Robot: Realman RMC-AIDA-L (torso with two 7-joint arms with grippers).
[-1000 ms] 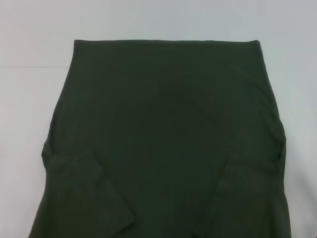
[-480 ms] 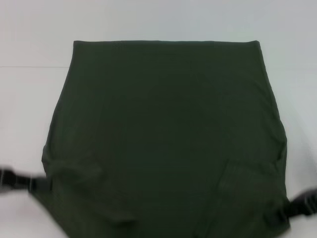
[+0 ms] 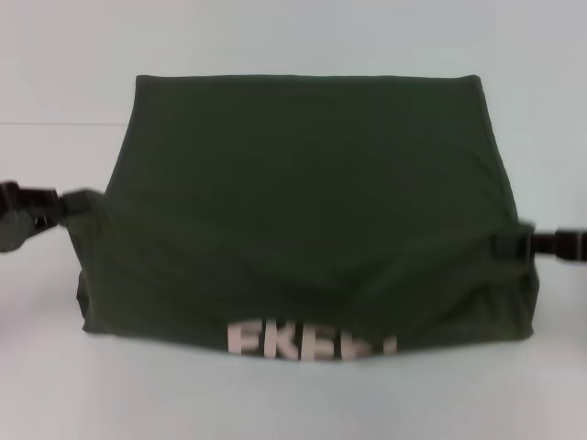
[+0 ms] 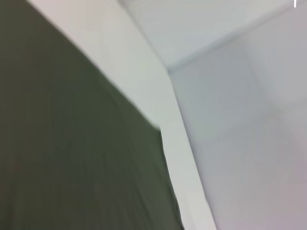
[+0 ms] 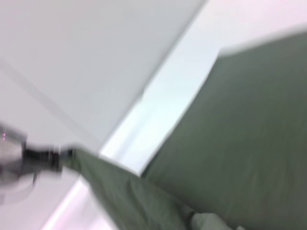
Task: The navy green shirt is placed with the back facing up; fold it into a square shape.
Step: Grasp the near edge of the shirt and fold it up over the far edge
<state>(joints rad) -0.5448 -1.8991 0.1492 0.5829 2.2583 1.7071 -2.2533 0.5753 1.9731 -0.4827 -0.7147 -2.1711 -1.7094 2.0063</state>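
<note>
The navy green shirt (image 4: 72, 143) lies against a white table (image 4: 240, 167).

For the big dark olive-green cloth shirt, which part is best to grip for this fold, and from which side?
Grip the dark olive-green cloth shirt at its two side edges, near the lifted fold line, each from outside. The left gripper and right gripper sit there now, and the cloth hangs evenly between them, cream letters showing below.

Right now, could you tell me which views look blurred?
Head view: both claws, left claw and right claw, are smeared at the navy green shirt, whose lettering is soft. Both wrist views: blurred throughout.
</note>
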